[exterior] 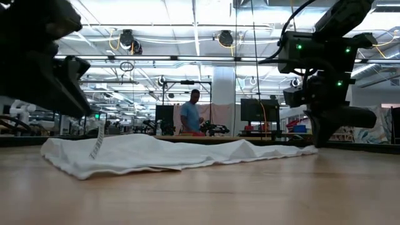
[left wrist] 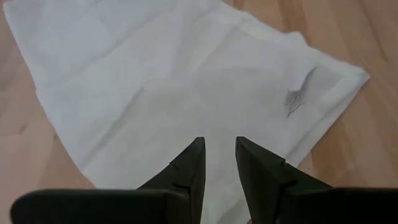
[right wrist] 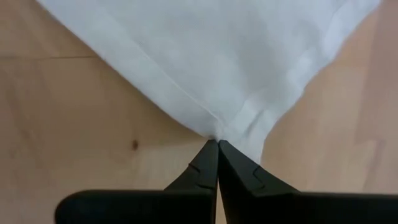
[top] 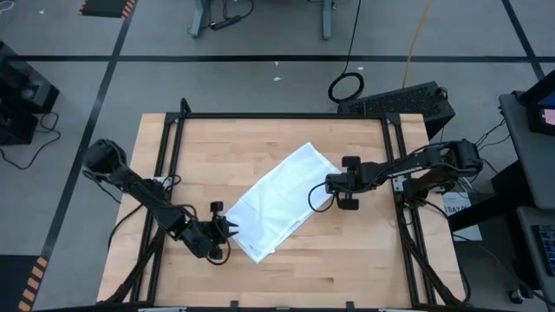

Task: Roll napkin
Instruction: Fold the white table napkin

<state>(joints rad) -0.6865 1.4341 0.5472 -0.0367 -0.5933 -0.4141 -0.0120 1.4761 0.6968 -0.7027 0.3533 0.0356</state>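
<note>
The white napkin (top: 282, 204) lies folded and flat on the wooden table, running slantwise from the near left to the far right; it also shows in the low view (exterior: 162, 153). My right gripper (top: 328, 188) is shut on the napkin's right corner. My left gripper (top: 229, 227) stands open over the napkin's near-left end (left wrist: 186, 93); its two fingers point slanting down with a gap between them, and whether they touch the cloth I cannot tell. My right gripper pinches the napkin's right corner (right wrist: 219, 132) between its two fingers, where two hemmed edges meet in a point. The fingers come steeply from above. The cloth puckers a little at the pinch, and the rest of the napkin lies flat on the table.
A black metal frame (top: 286, 117) runs around the tabletop. A keyboard (top: 403, 100) sits off to the right of the table, level with its nearer half. Bare wood (top: 347, 260) lies toward the near edge. A person (exterior: 190, 115) stands in the room far behind the table.
</note>
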